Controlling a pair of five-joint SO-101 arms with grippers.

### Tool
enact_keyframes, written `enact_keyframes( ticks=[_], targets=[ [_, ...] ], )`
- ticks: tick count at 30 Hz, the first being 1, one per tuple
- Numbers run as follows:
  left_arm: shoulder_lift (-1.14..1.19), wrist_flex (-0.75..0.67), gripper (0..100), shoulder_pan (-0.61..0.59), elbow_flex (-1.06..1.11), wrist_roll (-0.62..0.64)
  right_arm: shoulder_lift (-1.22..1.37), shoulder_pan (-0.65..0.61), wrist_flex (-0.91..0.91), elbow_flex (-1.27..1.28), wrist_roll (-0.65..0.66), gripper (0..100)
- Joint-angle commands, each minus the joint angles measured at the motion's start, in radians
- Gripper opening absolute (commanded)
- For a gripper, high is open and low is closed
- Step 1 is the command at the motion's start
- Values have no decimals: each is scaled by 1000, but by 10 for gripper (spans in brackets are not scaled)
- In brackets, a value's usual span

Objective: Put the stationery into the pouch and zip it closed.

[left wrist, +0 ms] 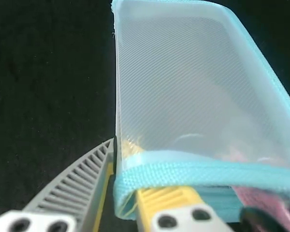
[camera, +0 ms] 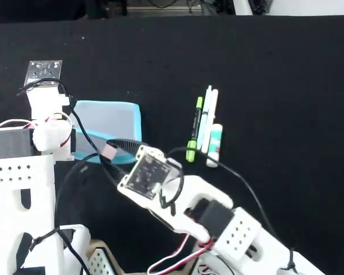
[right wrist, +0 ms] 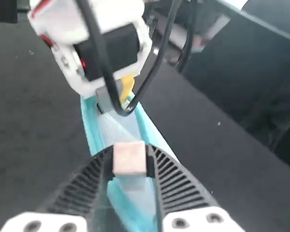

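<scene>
Left fingers [left wrist: 79, 181] clamped the left end of a translucent light-blue zip pouch [camera: 106, 120], right arm stretched far-left, right fingers [right wrist: 176, 186] held a small pink block [right wrist: 129, 158] at its near edge.

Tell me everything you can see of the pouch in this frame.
The pouch is a pale blue, see-through mesh rectangle with a brighter blue woven band along its edges. It is held above the black table, apart from the pens. The left tool pinches its rim, one finger inside. The right tool holds a pink eraser at its near edge.
</scene>
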Motion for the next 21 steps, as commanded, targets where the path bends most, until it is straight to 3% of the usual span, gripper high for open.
enact_keyframes(
  ticks=[1,4,12,18,21],
  targets=[
    [-6,-2,30,-5,-15,9,2,-14,167,-148,-98,155],
    [-6,-2,30,-5,-13,9,2,-14,252,-196,-192,217],
    [-6,-2,30,-5,-12,9,-5,5,276,-234,-195,184],
    [-6,2,30,-5,-8,9,-2,249,313,-326,-203,68],
    [-6,3,30,-5,-8,9,2,385,367,-335,-203,69]
  ],
)
